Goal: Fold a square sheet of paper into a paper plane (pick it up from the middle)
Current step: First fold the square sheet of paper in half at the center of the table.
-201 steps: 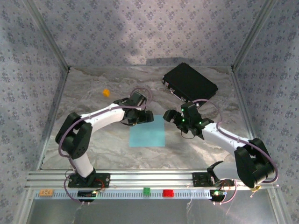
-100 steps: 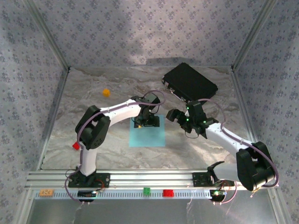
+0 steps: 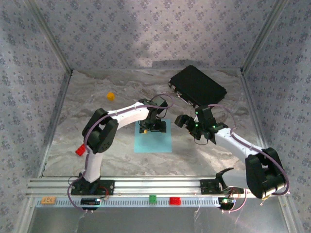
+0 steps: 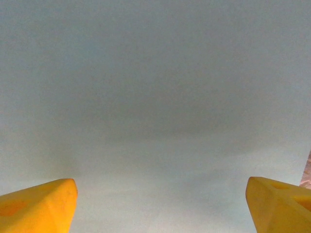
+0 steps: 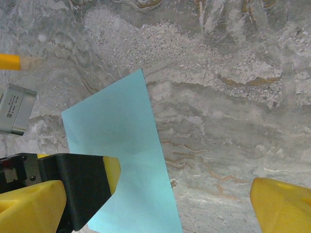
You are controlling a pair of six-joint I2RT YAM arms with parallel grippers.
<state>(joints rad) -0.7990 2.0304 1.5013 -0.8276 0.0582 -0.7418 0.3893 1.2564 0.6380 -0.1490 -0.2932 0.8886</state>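
Note:
The square sheet of paper (image 3: 153, 141) lies flat and light blue on the marble table, between the two arms. My left gripper (image 3: 152, 127) hangs open just above the sheet's far half. In the left wrist view the paper (image 4: 155, 97) spreads across the frame, and the left gripper (image 4: 160, 208) has nothing between its yellow fingertips (image 4: 41, 206). My right gripper (image 3: 186, 121) is open to the right of the sheet. In the right wrist view the sheet (image 5: 121, 145) lies at the left and the right gripper (image 5: 155, 208) holds nothing. A paper plane is out of view.
A black rectangular case (image 3: 197, 86) lies at the back right, close behind the right gripper. A small orange cube (image 3: 111, 96) sits at the back left. A red block (image 3: 79, 150) lies near the left arm. The left arm's finger (image 5: 85, 187) intrudes in the right wrist view.
The left gripper moved slightly right and down above the sheet's far half, with the jaws a little wider. The right gripper edged slightly away from the sheet.

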